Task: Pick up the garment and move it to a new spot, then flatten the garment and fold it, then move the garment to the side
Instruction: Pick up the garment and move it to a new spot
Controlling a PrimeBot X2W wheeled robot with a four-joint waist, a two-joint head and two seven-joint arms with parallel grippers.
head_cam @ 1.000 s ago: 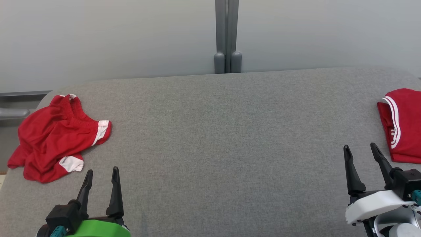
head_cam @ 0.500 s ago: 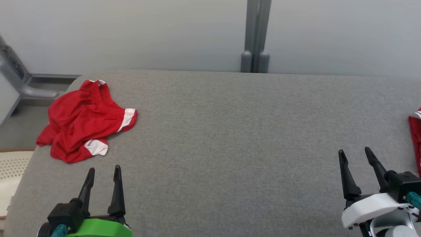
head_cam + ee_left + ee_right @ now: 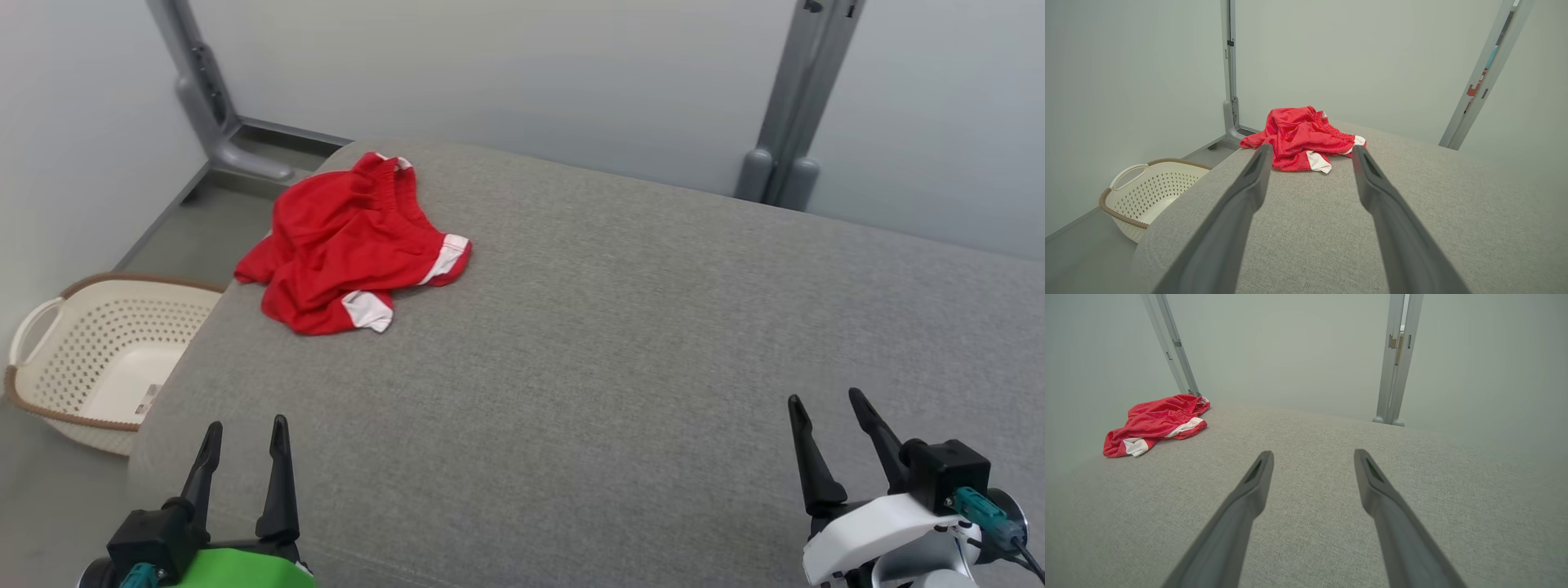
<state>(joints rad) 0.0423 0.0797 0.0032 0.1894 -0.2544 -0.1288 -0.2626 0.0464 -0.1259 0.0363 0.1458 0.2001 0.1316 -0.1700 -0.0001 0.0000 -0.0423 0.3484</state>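
left gripper wide, empty, aimed at garment | right gripper wide, empty, well apart from it

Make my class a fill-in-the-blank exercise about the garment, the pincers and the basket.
The crumpled garment is ____ with white trim.
The left pincer and right pincer are both ____, holding nothing.
The basket stands on the ____ beside the grey surface.
Missing words: red; open; floor.
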